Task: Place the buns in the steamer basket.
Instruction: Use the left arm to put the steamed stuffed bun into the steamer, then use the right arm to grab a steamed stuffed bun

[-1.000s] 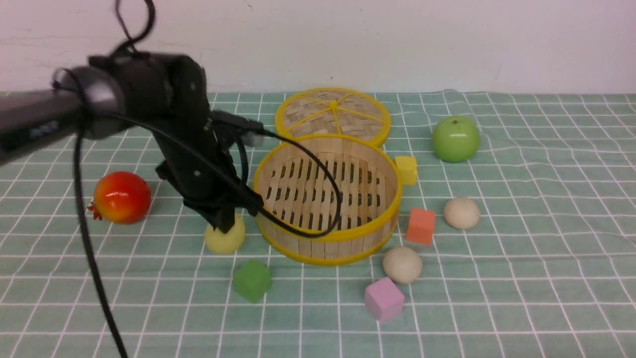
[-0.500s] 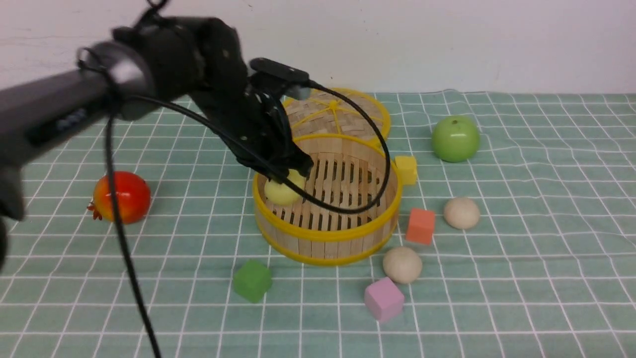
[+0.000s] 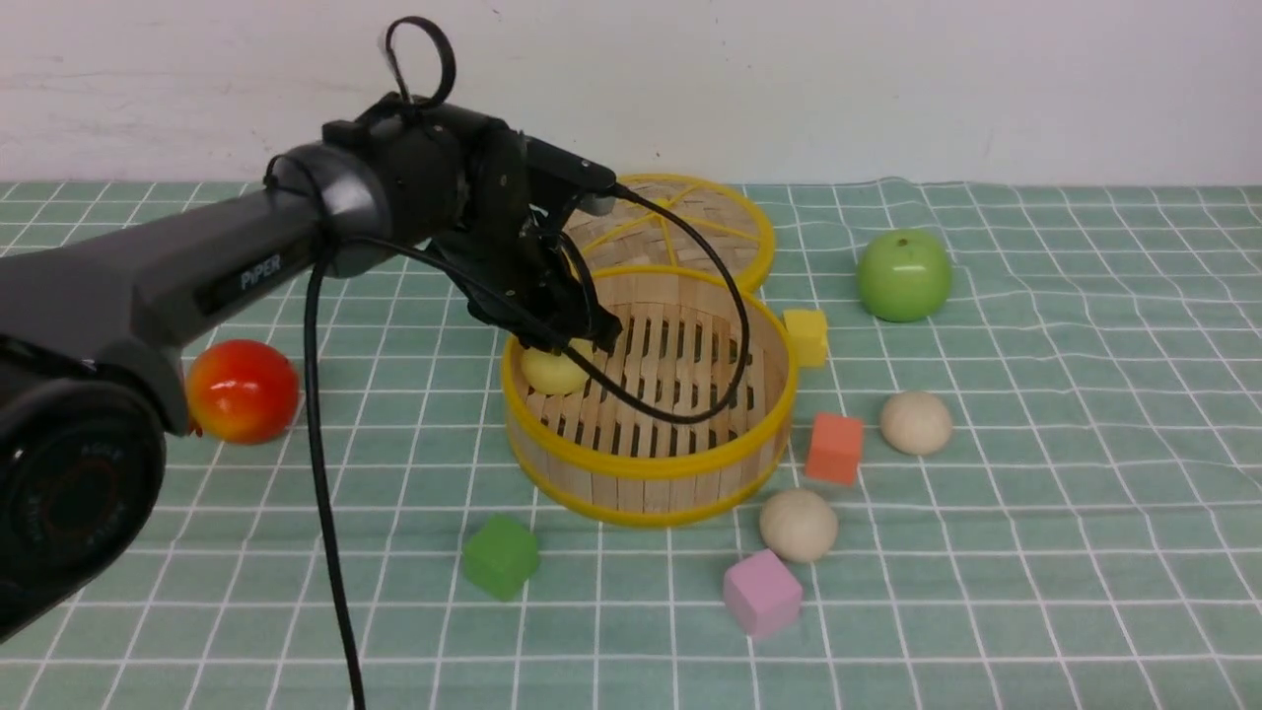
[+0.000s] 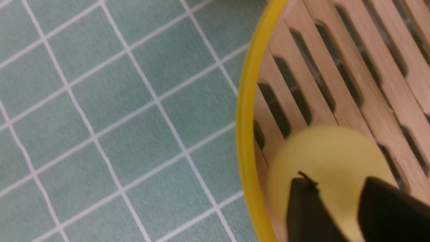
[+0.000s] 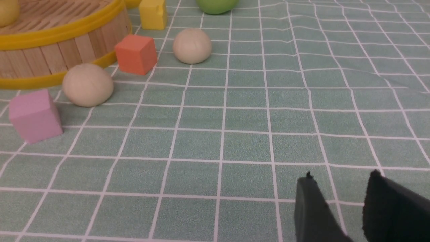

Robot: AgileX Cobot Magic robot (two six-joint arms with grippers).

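The steamer basket (image 3: 651, 463) stands mid-table. My left gripper (image 3: 567, 345) reaches inside it by the left wall, opening to release the pale yellow bun (image 3: 552, 375), which is on the slatted floor. In the left wrist view the gripper (image 4: 336, 181) is letting go of that bun (image 4: 329, 151), just inside the yellow rim (image 4: 245, 117). Two beige buns lie on the cloth: one (image 3: 798, 525) in front of the basket, one (image 3: 916, 422) to its right. My right gripper (image 5: 341, 176) is open and empty over bare cloth, with both beige buns (image 5: 88, 85) (image 5: 192, 45) ahead of it.
The flat woven lid (image 3: 690, 222) leans behind the basket. A green apple (image 3: 903, 275) sits at the back right and a red fruit (image 3: 242, 390) at the left. Yellow (image 3: 806, 335), orange (image 3: 834, 448), pink (image 3: 761, 593) and green (image 3: 501, 555) cubes surround the basket.
My left gripper lifted the yellow bun off the cloth left of the basket, carried it over the rim, and has now lowered it inside by the left wall.
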